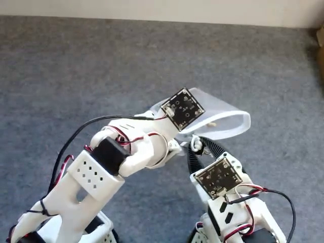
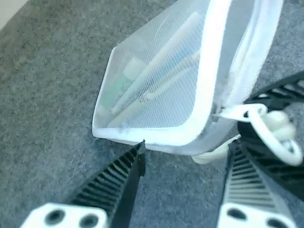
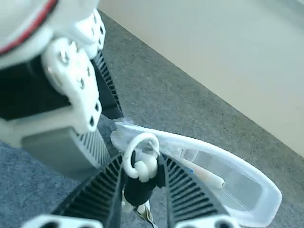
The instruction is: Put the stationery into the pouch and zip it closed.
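Left pincer [image 2: 187, 148] spread, right pincer [image 3: 141, 165] clamped.

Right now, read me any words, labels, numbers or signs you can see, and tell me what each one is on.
No text here can be read.
Pouch: plain white mesh, no label visible.
Stationery inside it: blurred through the mesh, any print is unreadable.
Zipper pull: plain, no marking.
Camera boards on the arms: any markings are too small to read.

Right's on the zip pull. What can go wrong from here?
1. The left gripper stands open around the pouch, so the right gripper tugging the pull may drag the pouch instead of zipping it.
2. A pen lies near the mouth and might get caught as it closes.
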Robot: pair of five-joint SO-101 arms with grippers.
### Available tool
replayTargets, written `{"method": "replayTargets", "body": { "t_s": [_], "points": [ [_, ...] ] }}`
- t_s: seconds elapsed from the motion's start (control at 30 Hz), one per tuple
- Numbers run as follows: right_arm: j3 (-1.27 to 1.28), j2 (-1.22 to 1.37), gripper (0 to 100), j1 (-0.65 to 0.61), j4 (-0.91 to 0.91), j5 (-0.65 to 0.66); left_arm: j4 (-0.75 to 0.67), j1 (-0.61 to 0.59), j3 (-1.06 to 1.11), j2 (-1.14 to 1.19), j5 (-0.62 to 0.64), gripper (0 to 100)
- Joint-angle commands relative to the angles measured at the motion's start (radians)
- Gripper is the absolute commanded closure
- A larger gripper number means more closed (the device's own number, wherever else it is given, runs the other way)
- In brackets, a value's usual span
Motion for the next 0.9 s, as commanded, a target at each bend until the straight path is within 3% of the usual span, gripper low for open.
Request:
{"method": "replayTargets", "body": {
  "t_s": [0.0,0.3,0.67,0.77,0.87],
  "points": [
    [-0.074,-0.013,99.4,0.005,0.004,0.006,-0.075,0.013,0.016,-0.033,0.014,74],
    [-0.074,-0.013,99.4,0.004,0.024,0.006,-0.176,0.013,0.071,-0.033,0.118,74],
    [-0.074,-0.013,99.4,0.005,0.016,0.005,-0.216,0.021,0.097,-0.033,0.118,99],
    [-0.074,-0.013,99.4,0.005,0.015,0.002,-0.213,0.019,0.099,-0.033,0.118,99],
    [-0.076,-0.013,99.4,0.012,-0.016,-0.097,-0.213,0.013,0.099,-0.033,0.120,99]
  ]
}}
